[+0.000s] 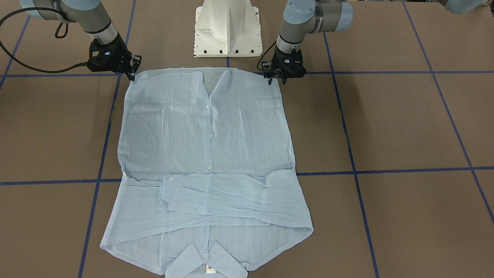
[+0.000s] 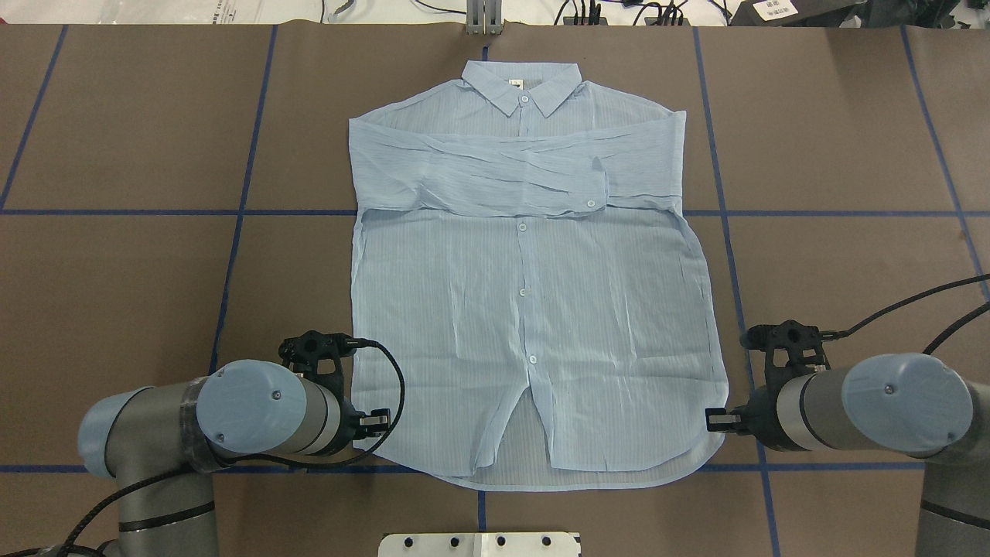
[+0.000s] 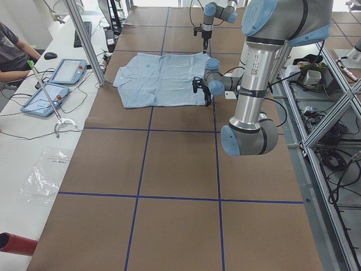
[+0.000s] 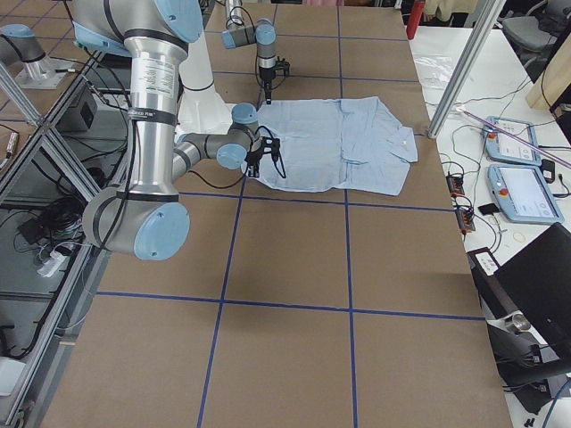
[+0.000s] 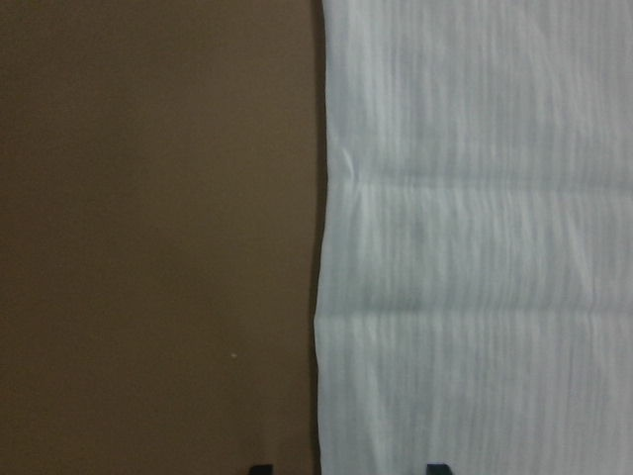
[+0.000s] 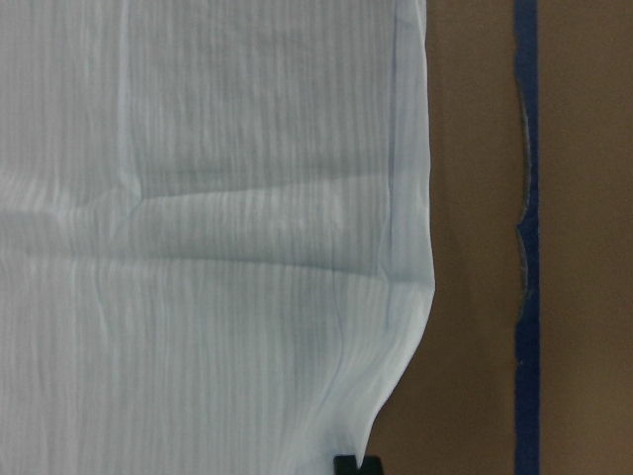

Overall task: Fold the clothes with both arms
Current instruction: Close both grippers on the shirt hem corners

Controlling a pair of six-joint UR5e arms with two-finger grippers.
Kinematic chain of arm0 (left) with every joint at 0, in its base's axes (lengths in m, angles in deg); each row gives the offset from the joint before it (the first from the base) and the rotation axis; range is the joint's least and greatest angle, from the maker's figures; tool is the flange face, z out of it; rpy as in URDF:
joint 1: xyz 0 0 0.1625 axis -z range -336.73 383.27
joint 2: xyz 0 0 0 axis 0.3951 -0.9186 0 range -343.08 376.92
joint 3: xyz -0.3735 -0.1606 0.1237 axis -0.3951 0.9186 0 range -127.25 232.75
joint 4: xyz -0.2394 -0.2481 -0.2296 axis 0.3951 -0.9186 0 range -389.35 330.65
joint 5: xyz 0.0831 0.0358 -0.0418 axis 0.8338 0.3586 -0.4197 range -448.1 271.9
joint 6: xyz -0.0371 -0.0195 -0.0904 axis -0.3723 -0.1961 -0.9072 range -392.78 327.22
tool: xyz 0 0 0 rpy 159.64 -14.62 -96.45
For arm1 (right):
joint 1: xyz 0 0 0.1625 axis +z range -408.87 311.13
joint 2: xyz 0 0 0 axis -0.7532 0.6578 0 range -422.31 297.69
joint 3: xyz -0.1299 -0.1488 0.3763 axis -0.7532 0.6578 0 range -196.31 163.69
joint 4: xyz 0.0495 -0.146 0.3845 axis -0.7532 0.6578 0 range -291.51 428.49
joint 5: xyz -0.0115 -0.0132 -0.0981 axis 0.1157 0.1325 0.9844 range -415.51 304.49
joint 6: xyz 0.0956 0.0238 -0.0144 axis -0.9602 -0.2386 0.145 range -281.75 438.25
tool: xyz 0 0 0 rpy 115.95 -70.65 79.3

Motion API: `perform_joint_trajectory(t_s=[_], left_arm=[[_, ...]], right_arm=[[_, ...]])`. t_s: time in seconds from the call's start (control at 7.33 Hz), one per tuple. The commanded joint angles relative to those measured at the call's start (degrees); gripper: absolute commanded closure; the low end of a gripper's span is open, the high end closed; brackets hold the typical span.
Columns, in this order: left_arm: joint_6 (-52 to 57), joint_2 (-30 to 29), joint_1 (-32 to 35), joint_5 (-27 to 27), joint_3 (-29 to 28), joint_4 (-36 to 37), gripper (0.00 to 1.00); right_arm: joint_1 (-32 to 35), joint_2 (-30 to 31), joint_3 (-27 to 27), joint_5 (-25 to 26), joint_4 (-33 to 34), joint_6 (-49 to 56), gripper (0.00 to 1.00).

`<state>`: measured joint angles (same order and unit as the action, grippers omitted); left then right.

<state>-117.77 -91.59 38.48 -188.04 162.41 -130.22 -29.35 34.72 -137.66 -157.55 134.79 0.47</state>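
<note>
The pale-blue striped shirt point(image 1: 208, 135) lies flat on the brown table, buttons up, collar far from the robot, both sleeves folded across the chest point(image 2: 510, 174). My left gripper point(image 1: 276, 80) is open at the hem corner on my left point(image 2: 377, 422). In the left wrist view its tips point(image 5: 348, 467) stand on either side of the shirt's side edge point(image 5: 326, 297). My right gripper point(image 1: 132, 75) is at the other hem corner point(image 2: 715, 419). In the right wrist view its tips point(image 6: 357, 465) are together on the shirt's edge point(image 6: 415, 297).
The white pedestal base point(image 1: 227, 31) stands just behind the hem. Blue tape lines point(image 1: 386, 170) cross the table. Tablets point(image 3: 53, 84) and a seated person point(image 3: 11, 51) are beyond the table's far side.
</note>
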Motion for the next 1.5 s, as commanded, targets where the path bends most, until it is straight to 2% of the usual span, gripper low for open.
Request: perform_joint_trajectory(t_s=[0.0,0.27,1.36], left_arm=[[0.00,-0.03,0.00,0.00,0.03,0.14,0.55],[0.00,-0.12,0.00,0.00,-0.06,0.14,0.58],[-0.88,-0.47,-0.88,0.00,-0.32,0.14,0.57]], right_arm=[[0.08,0.09,-0.03,0.00,0.06,0.00,1.00],[0.43,0.18,-0.03,-0.09,0.06,0.00,1.00],[0.52,0.18,-0.03,-0.09,0.06,0.00,1.00]])
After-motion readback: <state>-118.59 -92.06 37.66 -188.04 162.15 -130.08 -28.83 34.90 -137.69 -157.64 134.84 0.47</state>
